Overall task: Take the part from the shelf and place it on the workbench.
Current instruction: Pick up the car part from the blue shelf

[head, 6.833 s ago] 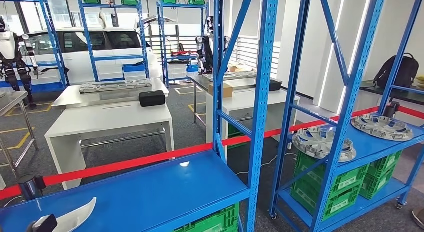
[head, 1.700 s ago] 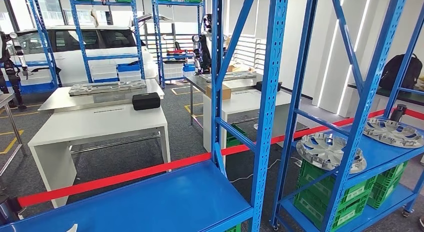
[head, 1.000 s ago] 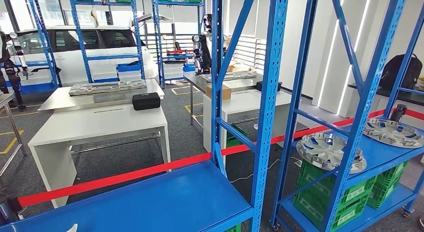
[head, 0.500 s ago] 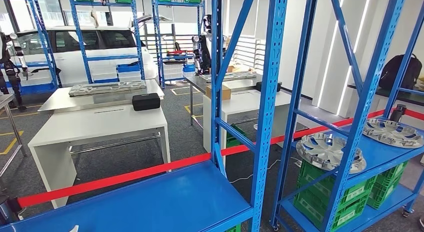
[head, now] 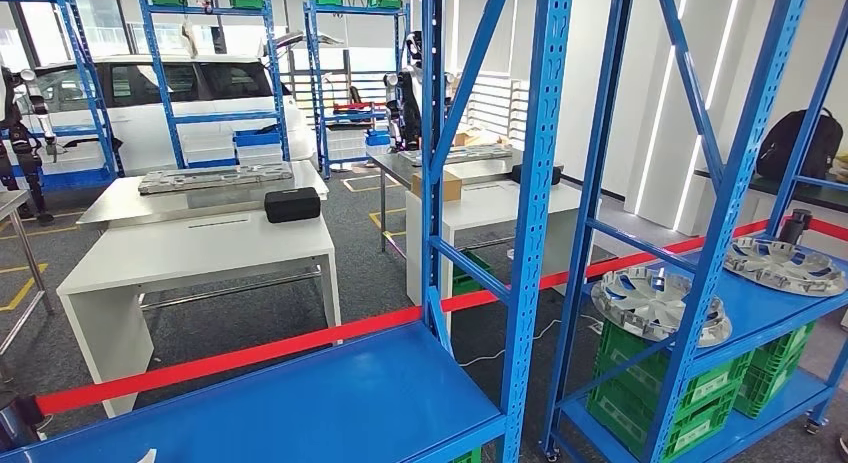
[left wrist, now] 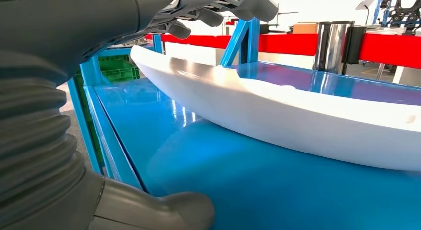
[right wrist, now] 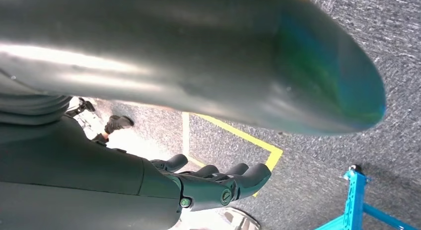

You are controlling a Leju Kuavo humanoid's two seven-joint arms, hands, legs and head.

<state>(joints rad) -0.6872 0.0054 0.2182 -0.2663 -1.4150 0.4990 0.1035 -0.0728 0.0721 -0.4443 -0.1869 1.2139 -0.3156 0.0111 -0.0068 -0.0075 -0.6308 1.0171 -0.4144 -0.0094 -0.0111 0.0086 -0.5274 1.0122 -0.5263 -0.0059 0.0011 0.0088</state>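
part: long white curved piece (left wrist: 298, 115) lying on the blue shelf (left wrist: 258, 190), tip peeking in at the head view's bottom edge (head: 146, 455)
left hand: (left wrist: 149, 21) fingers above the part, thumb below, spread, not gripping it
right hand: (right wrist: 208, 183) hangs over grey carpet, fingers loosely straight, holding nothing
room: red barrier tape (head: 250, 353) behind the shelf, white workbench (head: 200, 253) beyond it

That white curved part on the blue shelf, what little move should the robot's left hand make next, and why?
Probably close the fingers and thumb onto the white part. In the left wrist view the left hand sits open around the part's near end, fingers above it and thumb below, with the part lying on the blue shelf. It likely needs a grip before lifting.
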